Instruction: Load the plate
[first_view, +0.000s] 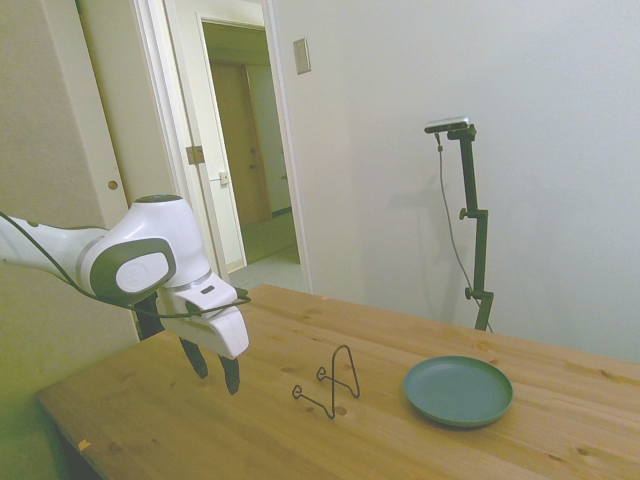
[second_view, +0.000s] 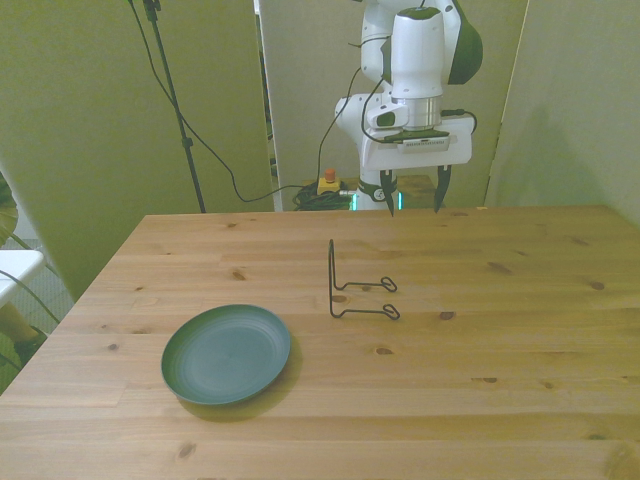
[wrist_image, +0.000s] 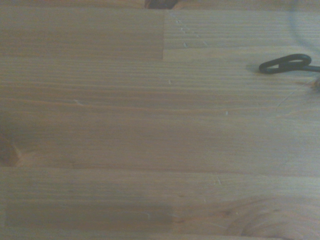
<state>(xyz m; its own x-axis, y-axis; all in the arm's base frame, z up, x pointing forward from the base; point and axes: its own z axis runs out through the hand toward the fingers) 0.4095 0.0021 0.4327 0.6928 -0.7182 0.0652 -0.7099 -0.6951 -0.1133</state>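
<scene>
The dark teal-green plate (first_view: 458, 390) (second_view: 227, 353) lies flat on the wooden table (second_view: 500, 340), toward the front view's left. A thin black wire stand (first_view: 331, 384) (second_view: 354, 284) rests near the table's middle, between the plate and the arm. My gripper (first_view: 212, 369) (second_view: 412, 194) hangs open above the far part of the table, holding nothing, well away from the plate and behind the stand. The wrist view shows bare wood and one looped foot of the wire stand (wrist_image: 287, 64).
A doorway opens behind the table in the side view. Cables and a red-topped button (second_view: 326, 182) lie beyond the table's far edge. A white object (second_view: 12, 272) sits off the front view's left edge.
</scene>
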